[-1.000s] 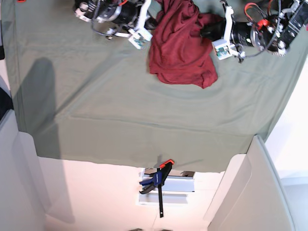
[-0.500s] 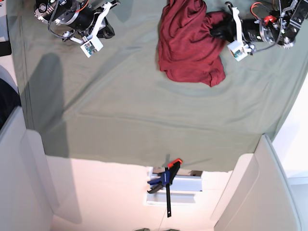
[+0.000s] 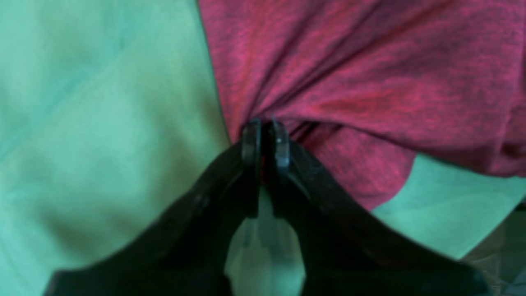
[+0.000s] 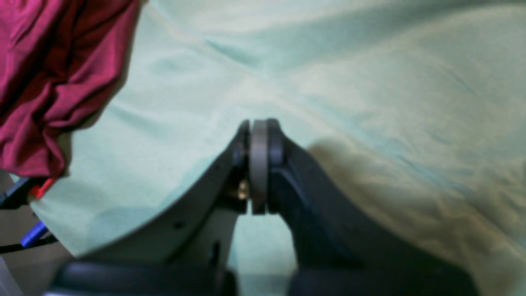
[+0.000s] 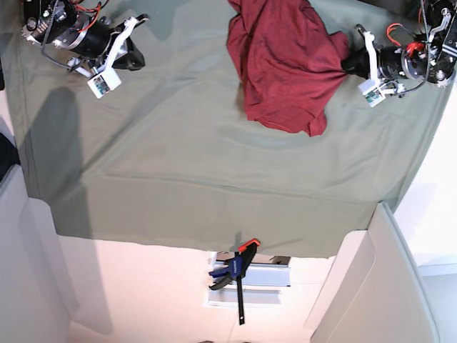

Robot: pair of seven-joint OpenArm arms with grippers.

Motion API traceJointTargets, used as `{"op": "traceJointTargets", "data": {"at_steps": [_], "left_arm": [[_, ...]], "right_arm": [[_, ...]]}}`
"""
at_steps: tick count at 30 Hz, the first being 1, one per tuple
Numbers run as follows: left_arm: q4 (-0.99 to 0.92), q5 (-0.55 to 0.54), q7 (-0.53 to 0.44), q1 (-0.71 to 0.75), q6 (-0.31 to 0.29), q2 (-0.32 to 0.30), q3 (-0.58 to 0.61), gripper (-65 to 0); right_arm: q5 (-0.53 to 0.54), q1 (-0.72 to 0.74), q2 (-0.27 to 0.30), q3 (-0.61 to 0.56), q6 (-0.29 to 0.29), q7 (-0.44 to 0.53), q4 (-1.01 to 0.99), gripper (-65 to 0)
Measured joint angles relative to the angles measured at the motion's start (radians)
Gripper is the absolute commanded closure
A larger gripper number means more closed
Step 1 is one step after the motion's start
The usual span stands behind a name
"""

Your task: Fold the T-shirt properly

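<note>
T-shirt point(image 5: 285, 64) lies bunched on our green cloth point(image 5: 178, 157); our left gripper point(image 3: 265, 139) pinches its edge, our right gripper point(image 4: 258, 139) rests closed, empty.

black arms point(image 5: 78, 36), white brackets (red cables)

Looks like a robotics lab or test rig to me, not anybody's home. The bench point(image 5: 43, 286) is a plain white surface with a big sage-green cloth point(image 5: 200, 164) draped over it as a work mat, hanging past the edge. There's a blue and black bar clamp with an orange tip point(image 5: 235, 271) fixed to a metal bracket point(image 5: 260, 275) at the bench edge. Two robot arms sit at the far side with exposed red and black wiring point(image 5: 400, 32) and small white camera modules point(image 5: 101, 84) strapped on. White panels point(image 5: 371, 286) box in the sides.
</note>
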Motion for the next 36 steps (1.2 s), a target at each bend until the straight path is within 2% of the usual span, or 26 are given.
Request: {"op": "traceJointTargets", "data": {"at_steps": [7, 11, 14, 19, 23, 31, 36], "left_arm": [[0.135, -0.169, 0.146, 0.008, 0.003, -0.001, -0.138, -4.5], [0.26, -0.249, 0.15, 0.005, 0.007, -0.002, -0.197, -4.5], [0.317, -0.248, 0.143, 0.002, 0.004, 0.043, -0.197, -4.5], [0.248, -0.056, 0.042, -0.001, 0.006, 0.205, -0.191, -4.5], [0.15, -0.015, 0.036, -0.052, 0.006, 0.321, -0.18, -4.5], [-0.038, 0.081, 0.006, -0.133, 0.011, 0.443, -0.049, -4.5], [-0.097, 0.09, -0.071, -0.141, 0.003, 0.452, -0.05, -4.5]], "right_arm": [[0.0, 0.0, 0.0, 0.0, 0.0, 0.0, 0.0, 0.0], [0.026, 0.0, -0.002, 0.0, 0.0, 0.015, 0.0, 0.0], [0.026, 0.0, -0.018, 0.0, 0.0, 0.015, 0.0, 0.0], [0.025, 0.0, -0.024, 0.0, 0.0, 0.015, 0.0, 0.0], [0.027, 0.0, -0.024, 0.0, 0.0, 0.015, 0.0, 0.0], [0.019, 0.0, -0.024, 0.0, 0.0, 0.012, 0.0, 0.0], [0.015, 0.0, -0.025, 0.005, 0.0, 0.011, 0.0, 0.0]]}}
